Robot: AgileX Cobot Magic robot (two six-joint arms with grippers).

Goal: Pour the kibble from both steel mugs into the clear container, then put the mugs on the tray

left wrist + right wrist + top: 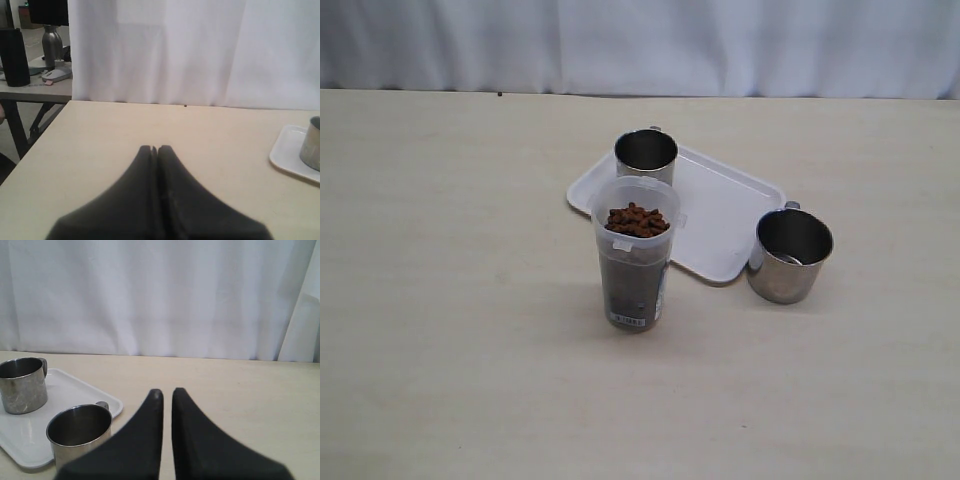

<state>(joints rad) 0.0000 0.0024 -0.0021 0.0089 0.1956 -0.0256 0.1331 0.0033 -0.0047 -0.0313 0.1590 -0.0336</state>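
Observation:
The clear container [635,265] stands upright mid-table, filled nearly to its rim with brown kibble [637,220]. Behind it lies the white tray [720,215]. One steel mug [646,155] stands on the tray's far left corner and looks empty. The other steel mug [790,258] stands on the table against the tray's right edge, its inside showing bare steel. Neither gripper appears in the exterior view. My left gripper [154,148] is shut on nothing above bare table, with the tray [287,157] and a mug [312,145] off to one side. My right gripper [166,392] is shut and empty beside the nearer mug [80,435]; the other mug [22,385] sits on the tray [65,390].
A white curtain [640,45] hangs along the table's far edge. In the left wrist view a second desk [35,87] with a dark bottle and a black box stands beyond the table's side edge.

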